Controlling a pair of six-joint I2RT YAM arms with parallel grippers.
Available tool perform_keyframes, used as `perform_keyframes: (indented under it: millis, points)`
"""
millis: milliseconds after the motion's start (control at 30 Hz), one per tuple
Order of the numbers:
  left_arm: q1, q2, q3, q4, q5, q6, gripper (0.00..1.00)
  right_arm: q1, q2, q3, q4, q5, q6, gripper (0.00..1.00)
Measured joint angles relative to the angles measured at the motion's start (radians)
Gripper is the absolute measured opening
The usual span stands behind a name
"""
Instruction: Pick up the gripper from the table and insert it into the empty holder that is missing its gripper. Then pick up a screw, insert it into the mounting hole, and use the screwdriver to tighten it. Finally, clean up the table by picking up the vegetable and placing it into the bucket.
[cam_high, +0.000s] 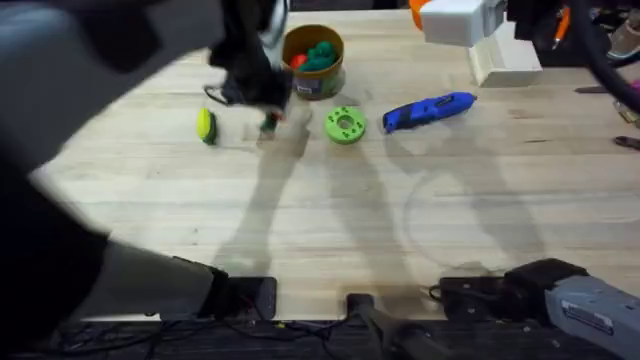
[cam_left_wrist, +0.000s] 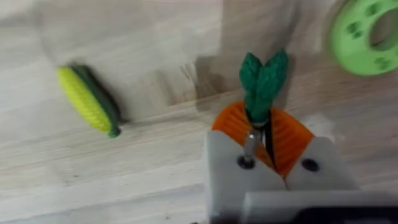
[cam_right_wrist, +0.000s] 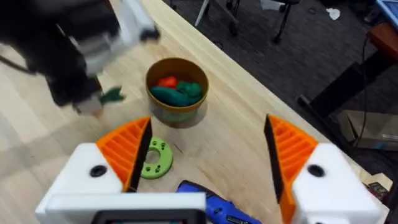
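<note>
The left gripper (cam_left_wrist: 268, 134) has its orange pads pinched on a toy carrot (cam_left_wrist: 263, 87), green leaves poking out past the fingertips, so the step in hand looks like the clean-up: getting this vegetable into the bucket (cam_high: 313, 62). The bucket already holds a green and a red piece, and the carrot hangs just beside it, on its corn side and low over the table (cam_high: 300, 220). To do this well I would lift enough for the leaves to clear the rim, carry the carrot over the middle of the tub, and only then release, since a drop from the edge may bounce off what lies inside. The corn (cam_high: 206, 125) lies on the boards a little farther from the bucket than the carrot, well apart from it, and looks like the next piece to fetch. The left arm reaches far forward from its base, its wrist bent down over the carrot. The right gripper (cam_right_wrist: 205, 152) hangs with fingers spread wide and nothing between them, looking toward the bucket, with the green disc (cam_high: 344, 124) and the screwdriver (cam_high: 428, 110) lying near the bucket.
</note>
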Motion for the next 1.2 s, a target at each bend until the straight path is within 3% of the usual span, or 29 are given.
perform_keyframes:
  millis: [267,467,500,933,1200]
  points:
    - [0.0,-0.165,0.161,-0.043,-0.046,0.0,0.021,0.0,0.0,0.0,0.0,0.0,0.0,0.991]
    - [0.0,-0.164,0.189,0.054,-0.05,-0.005,0.021,0.0,0.0,0.0,0.0,0.0,0.0,0.99]
    - [0.0,-0.148,0.189,0.126,-0.049,-0.007,0.021,0.0,0.0,0.0,0.0,0.0,0.0,0.99]
    - [0.0,0.109,0.19,0.434,0.005,-0.013,0.021,0.0,0.0,0.0,0.0,0.0,0.0,0.991]
    - [0.0,0.217,0.189,0.463,0.014,-0.013,0.021,0.0,0.0,0.0,0.0,0.0,0.0,0.991]
